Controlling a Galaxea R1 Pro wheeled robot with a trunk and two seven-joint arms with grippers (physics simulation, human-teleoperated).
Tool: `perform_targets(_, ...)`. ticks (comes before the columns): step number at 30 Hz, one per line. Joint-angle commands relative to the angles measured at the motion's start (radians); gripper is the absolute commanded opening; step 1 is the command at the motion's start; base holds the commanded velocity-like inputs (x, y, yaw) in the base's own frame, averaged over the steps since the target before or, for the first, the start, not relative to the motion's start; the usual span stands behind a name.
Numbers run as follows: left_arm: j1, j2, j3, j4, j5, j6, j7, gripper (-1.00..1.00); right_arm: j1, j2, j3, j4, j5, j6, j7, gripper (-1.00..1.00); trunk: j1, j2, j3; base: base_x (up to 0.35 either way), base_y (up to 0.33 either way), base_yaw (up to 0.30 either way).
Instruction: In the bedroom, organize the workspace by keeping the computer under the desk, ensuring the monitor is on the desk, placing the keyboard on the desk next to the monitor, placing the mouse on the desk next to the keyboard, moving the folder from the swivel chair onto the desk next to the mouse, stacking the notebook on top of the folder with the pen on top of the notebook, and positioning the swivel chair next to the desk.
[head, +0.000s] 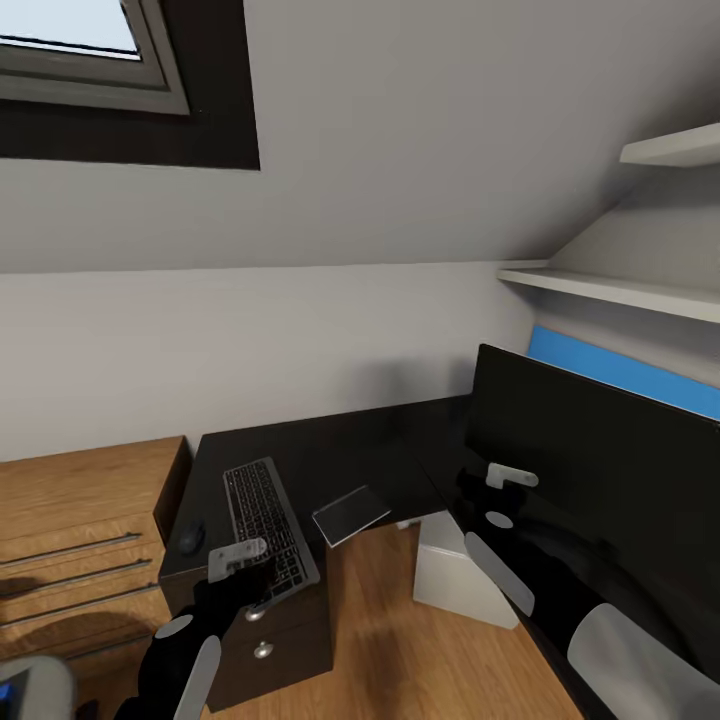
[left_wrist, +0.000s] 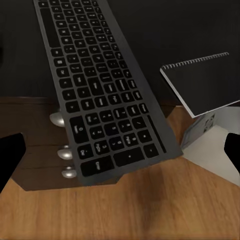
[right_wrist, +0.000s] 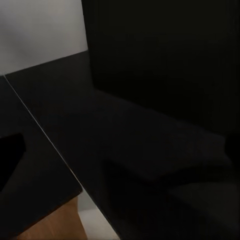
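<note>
left hand hangs at the near end of the keyboard, its dark fingers spread wide on either side in the left wrist view with nothing between them. right hand sits low in front of the monitor; whether it is wide or narrow cannot be told, as its wrist view is mostly dark.

the drawer unit under the counter is closed, its round silver knobs showing just below the keyboard's near edge; what it holds cannot be seen. the wooden drawers to the left are closed too.

the keyboard is slim, dark grey with darker keys and pale legends, lying lengthwise on the glossy black counter with its near end overhanging the edge above the knobs. the mouse, small and dark, lies just beside the keyboard on its left. the notebook, a thin dark grey rectangle with a spiral edge, juts over the counter's inner edge to the keyboard's right. below it stands the computer, a pale boxy case on the wooden floor. a blue strip shows behind the monitor's top.
</note>
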Motion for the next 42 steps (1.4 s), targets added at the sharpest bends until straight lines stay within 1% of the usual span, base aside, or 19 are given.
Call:
perform_targets(1,-0.001,0.0,-0.001,-0.002,0.01,0.003,0.009,1.0,-0.002,-0.001,0.005,-0.001,-0.006,0.001,-0.007,1.0,0.0,-0.001,-0.001,-0.07,-0.032,0.0)
perform_targets(5,-0.001,0.0,-0.001,-0.001,0.01,0.003,0.009,1.0,-0.002,-0.001,0.004,-0.001,-0.006,0.001,-0.006,1.0,0.0,-0.001,-0.001,-0.186,-0.118,-0.079)
perform_targets(13,-0.001,0.0,-0.001,-0.001,0.01,0.003,0.009,1.0,0.003,-0.002,0.005,-0.002,-0.005,0.0,-0.004,1.0,0.0,-0.001,-0.001,-0.266,-0.162,-0.184)
perform_targets(22,-0.001,0.0,-0.002,-0.001,0.01,0.003,0.009,1.0,0.003,0.006,0.007,-0.005,-0.005,0.001,-0.004,1.0,0.0,-0.001,-0.001,-0.283,-0.176,-0.015)
perform_targets(26,-0.001,0.0,-0.002,-0.001,0.01,0.003,0.009,1.0,0.003,0.011,0.008,-0.005,-0.003,0.0,-0.006,1.0,0.0,-0.001,-0.001,-0.225,-0.217,0.152)
perform_targets(31,-0.001,0.0,-0.002,-0.001,0.011,0.003,0.009,1.0,0.003,0.016,0.008,-0.005,-0.001,0.0,-0.007,1.0,0.0,-0.001,-0.001,-0.094,-0.062,0.203)
perform_targets(37,-0.001,0.0,-0.002,-0.001,0.011,0.003,0.009,1.0,0.003,0.018,0.008,-0.005,0.0,0.001,-0.006,1.0,0.0,-0.001,-0.001,-0.264,-0.026,0.043)
perform_targets(42,-0.001,0.0,-0.002,-0.001,0.009,0.002,0.009,1.0,0.003,0.019,0.006,-0.005,0.0,0.001,-0.007,1.0,0.0,-0.001,-0.001,-0.234,-0.205,0.005)
